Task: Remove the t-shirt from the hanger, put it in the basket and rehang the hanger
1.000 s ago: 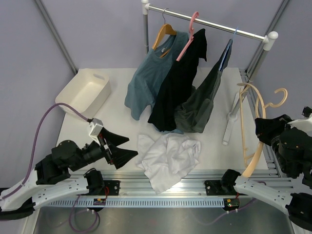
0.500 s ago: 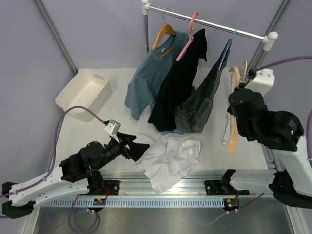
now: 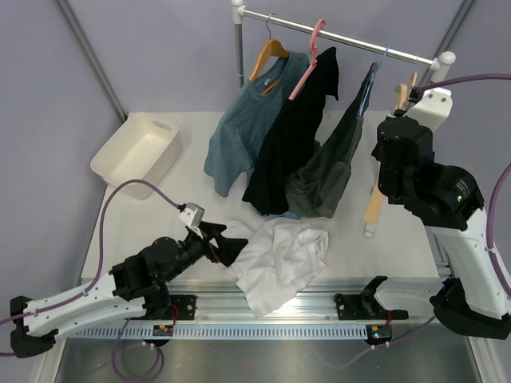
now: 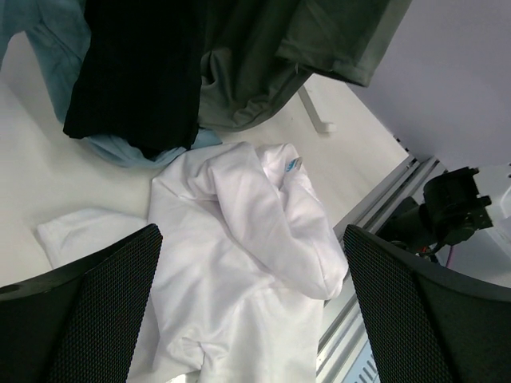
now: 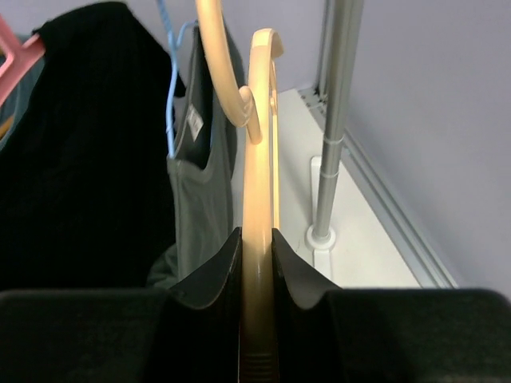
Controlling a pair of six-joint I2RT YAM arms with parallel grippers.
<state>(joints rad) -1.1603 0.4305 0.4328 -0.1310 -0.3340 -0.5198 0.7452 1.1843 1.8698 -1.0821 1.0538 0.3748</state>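
Observation:
The white t-shirt point(image 3: 279, 257) lies crumpled on the table near the front edge, free of the hanger; it lies in the lower middle of the left wrist view point(image 4: 239, 263). My left gripper point(image 3: 232, 243) is open and empty, well above the table by the t-shirt's left edge, with cloth showing between its fingers point(image 4: 249, 236). My right gripper point(image 3: 393, 134) is shut on the pale peach hanger point(image 3: 374, 206) and holds it upright in the air near the right end of the rail. In the right wrist view the hanger point(image 5: 257, 183) is clamped between the jaws point(image 5: 257, 239), its hook at the top.
A clothes rail point(image 3: 343, 36) carries a blue-grey t-shirt point(image 3: 238, 132) on a wooden hanger, a black shirt point(image 3: 291, 140) on a pink hanger and a dark grey garment point(image 3: 331, 167). The rail's post point(image 5: 339, 120) is right of the hanger. A white bin point(image 3: 136, 152) sits back left.
My right arm has swung the hanger from low at the table's right edge up toward the rail's right end. My left gripper has moved right, toward the t-shirt's edge.

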